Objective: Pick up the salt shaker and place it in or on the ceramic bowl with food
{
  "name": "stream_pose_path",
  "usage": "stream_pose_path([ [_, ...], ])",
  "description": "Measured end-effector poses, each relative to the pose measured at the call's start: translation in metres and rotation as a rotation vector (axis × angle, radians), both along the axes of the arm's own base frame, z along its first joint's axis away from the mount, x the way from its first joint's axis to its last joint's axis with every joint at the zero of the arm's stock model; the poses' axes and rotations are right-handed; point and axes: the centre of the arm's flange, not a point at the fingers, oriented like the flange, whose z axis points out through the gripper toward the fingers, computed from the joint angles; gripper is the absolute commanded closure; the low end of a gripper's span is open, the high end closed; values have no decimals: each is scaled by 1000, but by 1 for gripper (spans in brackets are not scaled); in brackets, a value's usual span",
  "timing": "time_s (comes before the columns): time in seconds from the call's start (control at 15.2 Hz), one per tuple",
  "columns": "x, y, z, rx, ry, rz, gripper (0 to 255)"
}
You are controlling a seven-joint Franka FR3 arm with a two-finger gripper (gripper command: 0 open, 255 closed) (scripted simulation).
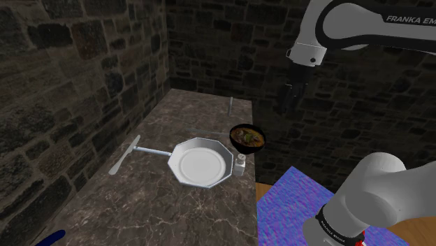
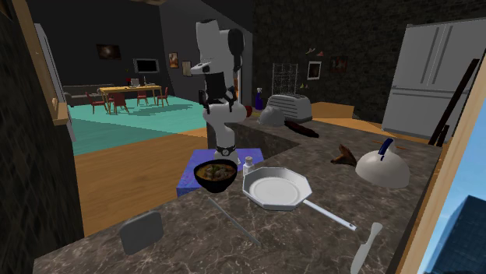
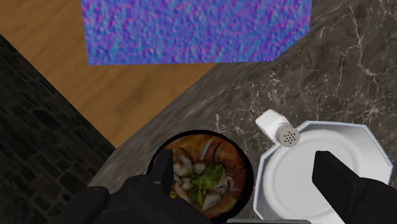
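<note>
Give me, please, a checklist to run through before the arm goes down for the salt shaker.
1. Claw open: ok, its fingers stand apart.
2. Claw empty: ok.
3. Salt shaker upright on the counter: ok.
4. Claw lowered to the shaker: not ok, it hangs high above the counter.
5. Finger room around the shaker: cannot tell; it stands right by the rim of the octagonal white pan, with the bowl of food close beside.
6. Bowl open from above: ok.
</note>
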Motion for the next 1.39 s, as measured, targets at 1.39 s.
stream_pose_path([
  [1.39, 47, 135, -169, -89, -21, -88, 0],
])
